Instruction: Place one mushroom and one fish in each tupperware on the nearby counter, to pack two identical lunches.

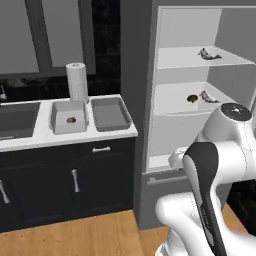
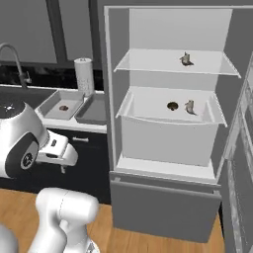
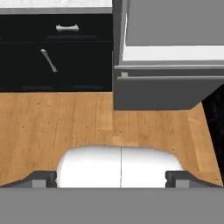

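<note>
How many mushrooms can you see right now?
2. One mushroom lies in the left tupperware on the counter; the other sits on the fridge's middle shelf beside a fish.

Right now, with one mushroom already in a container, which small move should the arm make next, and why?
Probably raise the open, empty pincer toward the middle fridge shelf, where a mushroom and a fish lie. It now points at the floor, and the right tupperware looks empty.
</note>
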You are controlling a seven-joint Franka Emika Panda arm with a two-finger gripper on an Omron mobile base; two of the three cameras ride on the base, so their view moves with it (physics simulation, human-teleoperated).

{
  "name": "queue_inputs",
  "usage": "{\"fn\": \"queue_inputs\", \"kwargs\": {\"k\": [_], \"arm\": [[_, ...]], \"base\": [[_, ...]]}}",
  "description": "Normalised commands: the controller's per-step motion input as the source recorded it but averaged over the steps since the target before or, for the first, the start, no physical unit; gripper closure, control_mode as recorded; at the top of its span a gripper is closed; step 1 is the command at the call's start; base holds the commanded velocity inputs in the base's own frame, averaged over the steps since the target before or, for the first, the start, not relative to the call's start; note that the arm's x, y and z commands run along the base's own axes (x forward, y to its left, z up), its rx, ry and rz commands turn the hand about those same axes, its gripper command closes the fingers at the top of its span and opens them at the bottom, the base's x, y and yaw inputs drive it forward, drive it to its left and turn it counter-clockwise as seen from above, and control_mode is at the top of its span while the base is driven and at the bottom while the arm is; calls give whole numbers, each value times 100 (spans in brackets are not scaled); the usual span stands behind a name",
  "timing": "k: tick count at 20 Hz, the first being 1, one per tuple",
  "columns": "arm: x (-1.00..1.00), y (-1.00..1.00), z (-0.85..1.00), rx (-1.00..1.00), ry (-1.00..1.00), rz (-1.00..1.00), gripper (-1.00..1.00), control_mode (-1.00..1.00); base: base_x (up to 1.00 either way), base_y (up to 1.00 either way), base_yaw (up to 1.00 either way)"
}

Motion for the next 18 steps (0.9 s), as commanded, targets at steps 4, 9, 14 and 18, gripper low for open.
{"fn": "queue_inputs", "kwargs": {"k": [4, 9, 14, 18], "arm": [[0, 0, 0, 0, 0, 0, -100, 100], [0, 0, 0, 0, 0, 0, -100, 100], [0, 0, 0, 0, 0, 0, -100, 100], [0, 0, 0, 0, 0, 0, -100, 100]], "base": [[-15, -81, -7], [2, -46, 0], [5, -51, 0], [23, -48, 0]]}}
